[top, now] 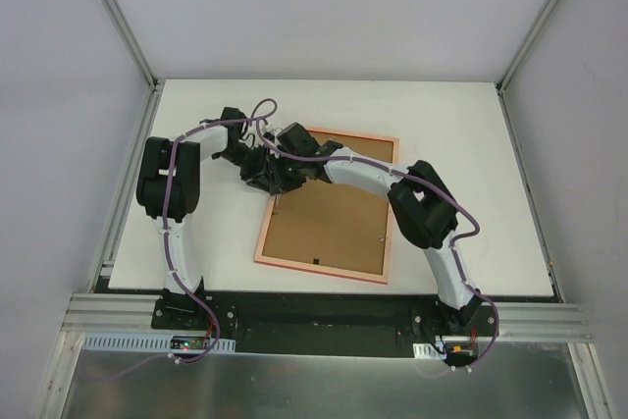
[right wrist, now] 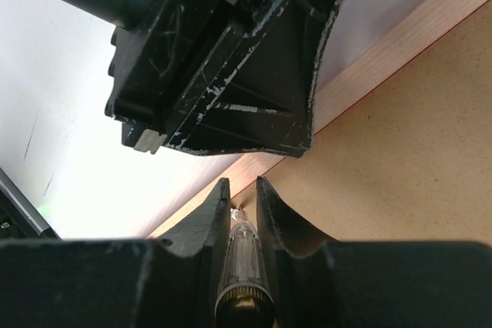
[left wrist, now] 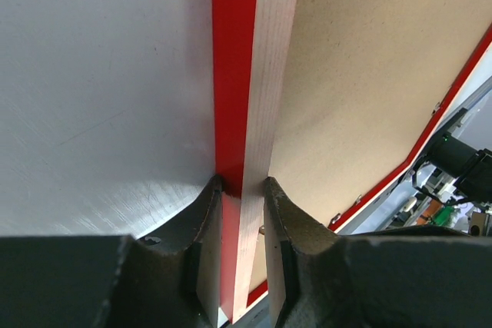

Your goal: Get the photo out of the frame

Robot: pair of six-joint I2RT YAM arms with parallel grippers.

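Frame (left wrist: 254, 74) rail clamped in left gripper (left wrist: 241, 183); clear tool (right wrist: 242, 251) pinched in right gripper (right wrist: 241, 183), tip at backing board (right wrist: 384, 174) edge.

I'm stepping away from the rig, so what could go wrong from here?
The left pincer grips only one thin rail of the frame, so the frame could pivot or slip. The right pincer holds a clear-handled tool right beside the left pincer; they could collide, or the tip could gouge the backing board.

You are viewing the frame (top: 322, 271) lying back-up mid-picture on the table (top: 461, 134); the left gripper (top: 257, 174) and right gripper (top: 285, 179) are crowding its upper-left corner.
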